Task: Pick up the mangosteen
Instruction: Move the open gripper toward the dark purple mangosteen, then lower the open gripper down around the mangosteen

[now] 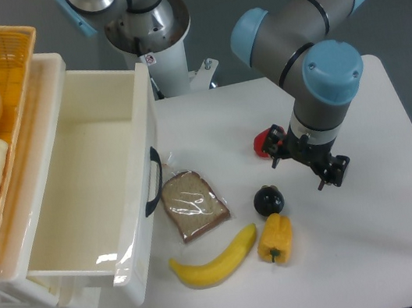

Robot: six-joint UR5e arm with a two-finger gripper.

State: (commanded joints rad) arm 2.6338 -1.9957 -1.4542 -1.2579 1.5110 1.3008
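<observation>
The hand [312,161] hangs near the mangosteen [268,200], its spread unreadable; the red pepper [262,141] sits half hidden behind it.

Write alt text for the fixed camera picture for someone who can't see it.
A robot arm's gripper hangs over a white table, right of a small dark mangosteen. Nearby lie a yellow pepper, banana and wrapped bread; an open white drawer stands left.
</observation>
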